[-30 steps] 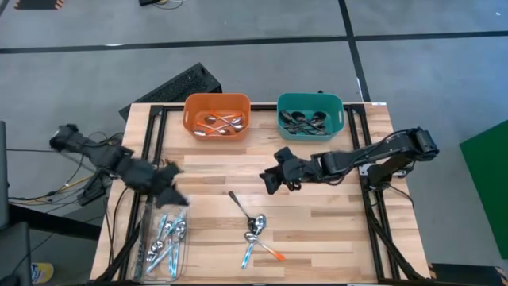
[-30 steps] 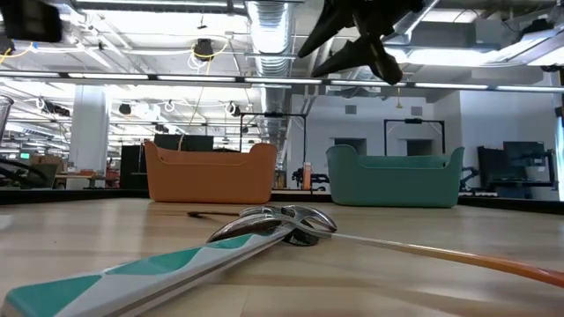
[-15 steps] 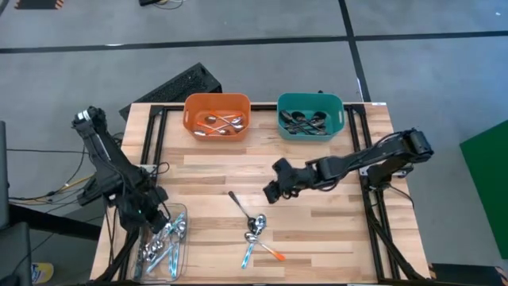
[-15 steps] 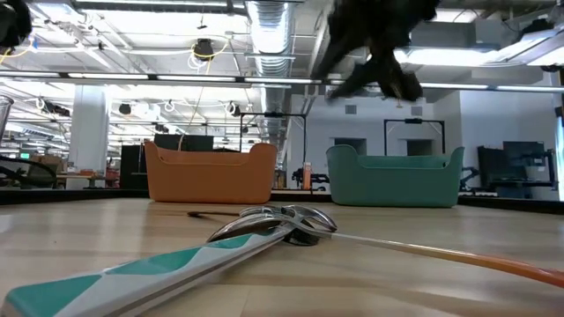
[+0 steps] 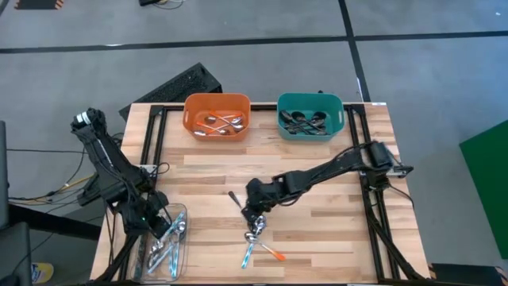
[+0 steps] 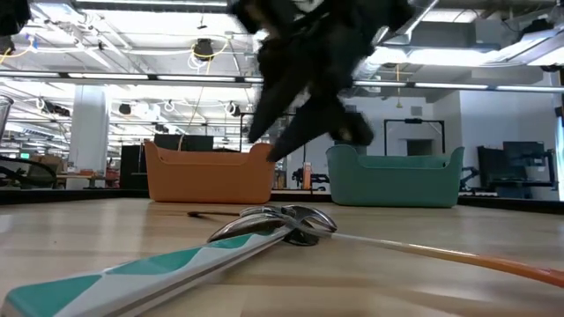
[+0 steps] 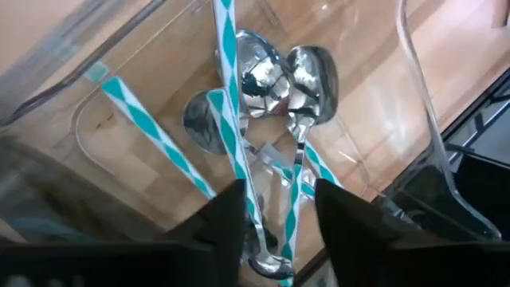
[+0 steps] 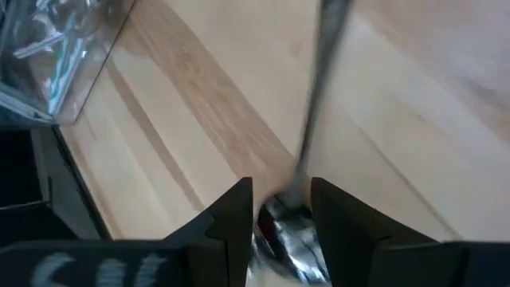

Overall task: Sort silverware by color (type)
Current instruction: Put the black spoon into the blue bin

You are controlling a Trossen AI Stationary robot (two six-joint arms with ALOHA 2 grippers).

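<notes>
The silverware is partly sorted. Spoons lie in the orange bin (image 5: 217, 114) and dark ones in the teal bin (image 5: 309, 116). Light-blue-handled spoons (image 7: 263, 88) lie in the clear tray (image 5: 181, 248). My left gripper (image 7: 283, 215) hangs open just above them. On the table lie a dark spoon (image 5: 232, 195), a light-blue-handled spoon (image 5: 249, 254) and an orange-handled spoon (image 5: 275, 255). My right gripper (image 8: 279, 219) is open and low over the dark spoon. Its fingers stand on either side of where the handle meets the bowl (image 8: 288, 215). My right gripper comes from above with one finger on each side of the dark spoon's neck (image 8: 299, 187). The spoon lies flat on the table. I cannot tell whether the fingers touch it.
The two bins stand side by side at the table's far edge and the clear tray at the near left corner. In the low view the light-blue handle (image 6: 132, 273) and the orange handle (image 6: 476, 257) lie close in front. Bare wood stretches between the bins and the spoons.
My right gripper has swept toward the table's left and near edge and come down over the dark spoon. My left gripper has moved toward the near edge, from beside the clear tray to over it, then stayed still there.
</notes>
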